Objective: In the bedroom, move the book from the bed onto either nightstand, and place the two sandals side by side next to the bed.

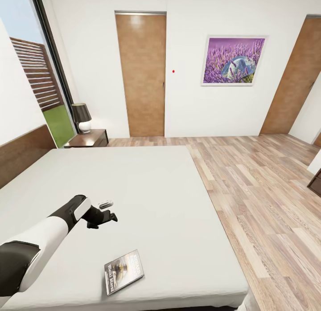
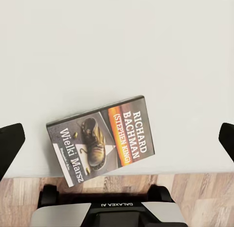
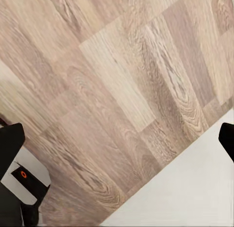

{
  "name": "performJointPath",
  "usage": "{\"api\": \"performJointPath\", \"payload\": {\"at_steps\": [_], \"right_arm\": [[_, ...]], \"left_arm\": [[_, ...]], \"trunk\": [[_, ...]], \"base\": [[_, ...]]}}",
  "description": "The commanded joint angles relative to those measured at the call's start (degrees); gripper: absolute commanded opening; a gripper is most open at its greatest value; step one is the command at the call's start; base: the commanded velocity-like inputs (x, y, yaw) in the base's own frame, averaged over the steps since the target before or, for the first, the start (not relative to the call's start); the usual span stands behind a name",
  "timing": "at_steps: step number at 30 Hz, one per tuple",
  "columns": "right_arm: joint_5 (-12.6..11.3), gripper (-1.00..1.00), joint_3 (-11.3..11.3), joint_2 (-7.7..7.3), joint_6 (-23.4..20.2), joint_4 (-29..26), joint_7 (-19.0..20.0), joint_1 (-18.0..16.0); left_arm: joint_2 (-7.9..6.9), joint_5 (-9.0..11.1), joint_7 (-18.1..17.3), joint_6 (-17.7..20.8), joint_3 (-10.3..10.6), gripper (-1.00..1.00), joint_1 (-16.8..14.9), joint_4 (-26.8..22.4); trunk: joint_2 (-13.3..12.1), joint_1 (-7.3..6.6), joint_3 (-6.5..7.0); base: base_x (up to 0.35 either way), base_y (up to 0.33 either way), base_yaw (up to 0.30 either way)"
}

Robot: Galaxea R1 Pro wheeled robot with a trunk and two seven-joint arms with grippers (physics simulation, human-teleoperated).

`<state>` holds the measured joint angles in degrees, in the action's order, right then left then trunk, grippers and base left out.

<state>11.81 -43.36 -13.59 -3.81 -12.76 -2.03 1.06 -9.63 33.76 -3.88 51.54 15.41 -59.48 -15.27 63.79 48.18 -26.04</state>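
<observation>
Grey bed [image 1: 147,190] bears book [image 1: 123,271] (near edge); left tool [image 1: 107,211] above.

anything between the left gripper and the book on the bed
Nothing visible does. The left gripper hovers over bare mattress on the bed, with the book lying flat near the bed's edge. In the left wrist view the book lies uncovered between the open jaws.

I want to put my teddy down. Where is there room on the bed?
Nearly all of the bed is bare, from the headboard to the far edge. By the near edge it is busier: the book lies there, and the left gripper hovers beside it.
</observation>
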Motion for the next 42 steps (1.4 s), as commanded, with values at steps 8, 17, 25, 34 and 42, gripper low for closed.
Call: {"api": "performJointPath", "payload": {"at_steps": [8, 17, 25, 34, 42], "right_arm": [[9.00, 1.00, -0.44, 0.49, -0.47, 5.51, -0.42, 0.41], [13.84, 1.00, -0.56, 0.80, -0.49, 8.13, -0.66, 0.51], [14.59, 1.00, -0.51, 0.87, -0.49, 8.74, -0.69, 0.52], [15.01, 1.00, -0.33, 0.92, -0.47, 8.90, -0.75, 0.52], [15.55, 1.00, -0.14, 0.98, -0.49, 8.94, -0.84, 0.52]], "left_arm": [[-0.03, -0.32, -0.43, 0.07, 0.26, 1.00, -0.03, -0.09], [-0.10, -0.32, -0.43, 0.06, 0.27, 1.00, -0.03, -0.11], [-0.12, -0.34, -0.43, 0.01, 0.33, 1.00, -0.03, -0.11], [-0.04, -0.31, -0.37, -0.15, 0.50, 1.00, -0.03, -0.11], [-0.07, -0.33, -0.42, -0.27, 0.50, 1.00, -0.03, -0.11]], "trunk": [[0.03, 0.00, -0.53], [0.03, 0.00, -1.28], [0.03, 0.00, -2.01], [0.03, 0.00, -2.56], [0.03, 0.00, -2.64]], "base": [[0.000, 0.000, 0.000], [0.000, 0.000, 0.000], [0.000, 0.000, 0.000], [0.000, 0.000, 0.000], [0.000, 0.000, 0.000]]}}
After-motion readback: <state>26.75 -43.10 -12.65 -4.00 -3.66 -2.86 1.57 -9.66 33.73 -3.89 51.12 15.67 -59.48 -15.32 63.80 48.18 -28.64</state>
